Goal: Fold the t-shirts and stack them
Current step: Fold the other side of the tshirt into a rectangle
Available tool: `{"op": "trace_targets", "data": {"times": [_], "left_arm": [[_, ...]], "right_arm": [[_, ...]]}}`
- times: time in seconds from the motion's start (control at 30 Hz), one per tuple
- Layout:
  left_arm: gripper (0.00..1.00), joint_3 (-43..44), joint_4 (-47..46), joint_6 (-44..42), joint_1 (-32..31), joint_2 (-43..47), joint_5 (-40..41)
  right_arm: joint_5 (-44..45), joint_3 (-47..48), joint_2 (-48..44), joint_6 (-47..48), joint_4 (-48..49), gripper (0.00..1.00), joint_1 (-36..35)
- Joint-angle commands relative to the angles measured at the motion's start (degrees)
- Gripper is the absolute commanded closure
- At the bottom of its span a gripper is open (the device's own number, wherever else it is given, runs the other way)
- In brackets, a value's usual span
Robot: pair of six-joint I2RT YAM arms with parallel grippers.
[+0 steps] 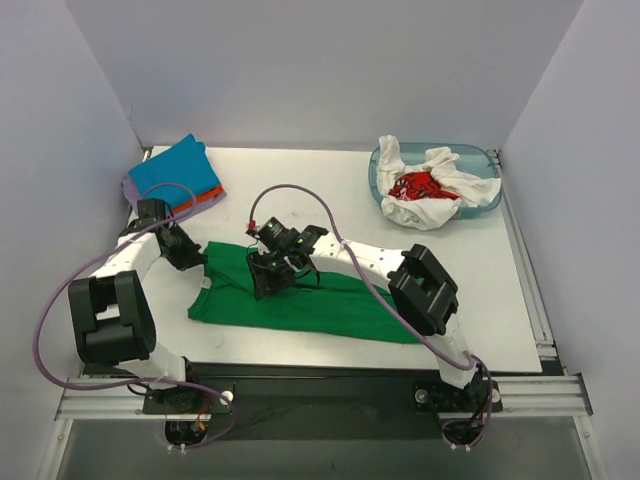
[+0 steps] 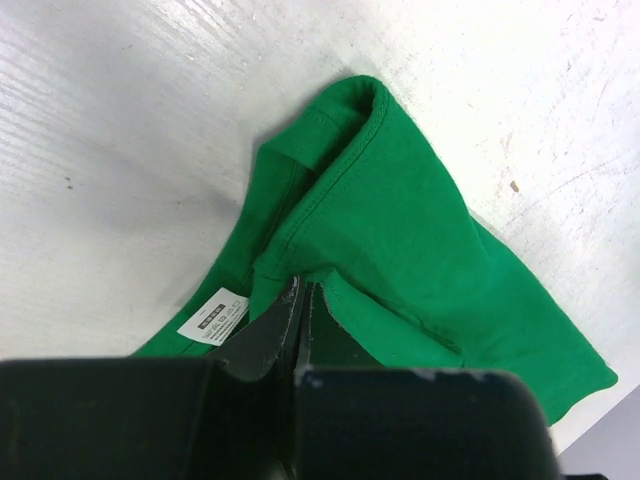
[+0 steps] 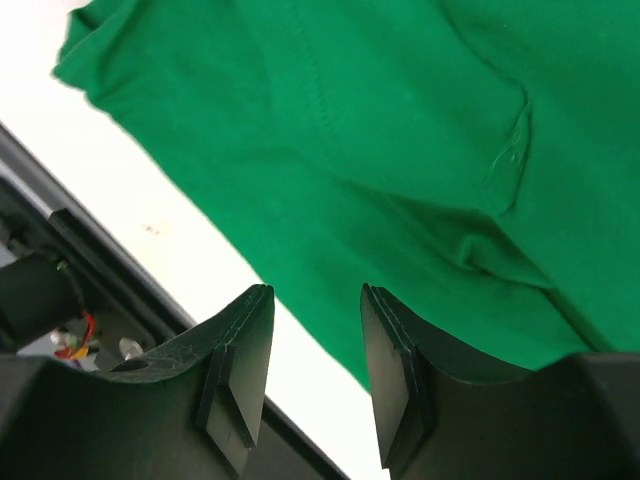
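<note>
"What kind of place is this?"

"A robot lab, I think."

"How can you tell?"

"A left arm (image 1: 110,310) and a right arm (image 1: 425,290), both robot ones, are bolted to a metal rail (image 1: 330,405) at the edge of a white table (image 1: 300,175). Plain grey walls (image 1: 320,70) box the table in. Purple wires (image 1: 40,330) loop off the arms."

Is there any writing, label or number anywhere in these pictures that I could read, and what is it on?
White sewn-in tag at the edge of the green t-shirt: a few printed lines, too small and blurred to read.
Nothing else in the three views carries readable words, numbers or signs.
</note>
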State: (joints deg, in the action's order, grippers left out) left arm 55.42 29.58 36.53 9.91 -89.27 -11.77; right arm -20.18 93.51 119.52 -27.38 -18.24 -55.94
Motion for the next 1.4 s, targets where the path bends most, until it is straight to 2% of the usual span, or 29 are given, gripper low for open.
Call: {"op": "trace_targets", "data": {"times": [0.0,0.67,0.77,0.97,1.2,1.37], "left_arm": [[1.00,1.89,-2.16,-2.17,0.55,-1.07,-1.85],[1.00,2.33,-2.16,-2.78,0.81,-1.52,-3.79],[1.00,1.98,-1.90,-2.87,0.81,-1.08,-3.61],[1.00,0.31,-1.46,-3.13,0.81,0.85,-3.70],[1.00,-2.24,0.03,-2.96,0.81,7.09,-2.65],[1.00,-6.54,0.30,-1.38,0.72,13.85,-2.29]], "right_arm": [[3.21,2.90,1.67,-2.06,1.19,0.59,-0.83],[9.63,8.88,10.29,-1.63,0.66,0.58,-1.71],[11.83,9.93,10.99,-1.80,-0.39,0.63,-1.98],[12.27,12.04,11.79,-2.24,-1.97,0.80,-1.98],[11.49,11.08,7.05,-3.12,-3.20,0.98,-1.98],[9.38,8.62,3.71,-5.76,-5.13,1.00,-1.89]]}}
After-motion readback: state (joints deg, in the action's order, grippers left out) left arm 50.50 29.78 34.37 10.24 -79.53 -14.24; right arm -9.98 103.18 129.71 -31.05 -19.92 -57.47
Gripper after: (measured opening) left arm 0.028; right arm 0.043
